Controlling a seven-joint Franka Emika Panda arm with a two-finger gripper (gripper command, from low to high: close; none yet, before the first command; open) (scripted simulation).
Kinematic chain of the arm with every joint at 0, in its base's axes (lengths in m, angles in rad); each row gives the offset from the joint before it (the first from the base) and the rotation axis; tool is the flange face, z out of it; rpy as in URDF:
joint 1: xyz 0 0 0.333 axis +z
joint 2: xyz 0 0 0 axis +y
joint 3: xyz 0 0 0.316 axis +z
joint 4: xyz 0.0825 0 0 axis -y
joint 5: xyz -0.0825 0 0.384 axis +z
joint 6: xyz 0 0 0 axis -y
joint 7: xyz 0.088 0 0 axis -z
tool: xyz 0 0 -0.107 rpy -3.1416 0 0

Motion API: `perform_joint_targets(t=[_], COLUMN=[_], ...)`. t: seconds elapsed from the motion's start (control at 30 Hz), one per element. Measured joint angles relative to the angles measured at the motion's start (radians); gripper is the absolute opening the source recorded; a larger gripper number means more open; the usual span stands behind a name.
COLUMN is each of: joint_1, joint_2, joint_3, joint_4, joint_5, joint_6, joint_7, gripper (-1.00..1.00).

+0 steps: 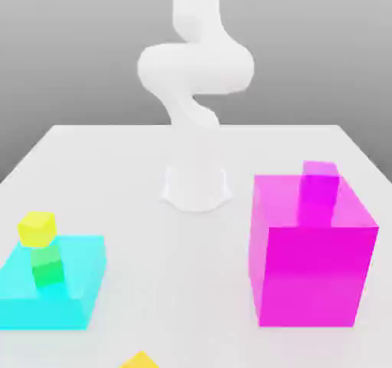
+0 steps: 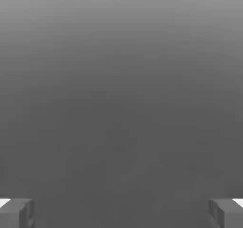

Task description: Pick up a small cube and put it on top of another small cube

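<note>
A small golden-yellow cube (image 1: 140, 360) lies at the near edge of the white table (image 1: 191, 282), cut off by the exterior view's lower border. A paler lemon-yellow small cube (image 1: 37, 229) sits on the exterior view's left, on a flat translucent cyan block (image 1: 73, 282); a green patch shows below it through the cyan. My gripper (image 2: 121, 215) is open in the hand view, its grey fingertips (image 2: 16, 213) far apart, with nothing between them and only plain grey backdrop ahead. The white arm (image 1: 195, 68) rises from its base and leaves the exterior view at the top.
A big translucent magenta block (image 1: 310, 259) stands on the exterior view's right, with a small magenta piece (image 1: 318, 179) poking out of its top. The arm's base (image 1: 196, 187) stands mid-table towards the back.
</note>
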Motion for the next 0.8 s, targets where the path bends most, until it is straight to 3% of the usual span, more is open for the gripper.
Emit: perform_joint_targets(t=[0.23,0.5,0.8], joint_1=[-0.125,-0.202,-0.237], joint_2=[0.262,0.555,0.860], joint_3=[0.093,0.130,0.113], joint_4=[0.015,0.032,0.044], joint_5=[-0.114,-0.230,-0.238], joint_6=[0.054,0.113,0.203], joint_7=[0.215,0.446,0.623], gripper=[0.00,0.00,0.00])
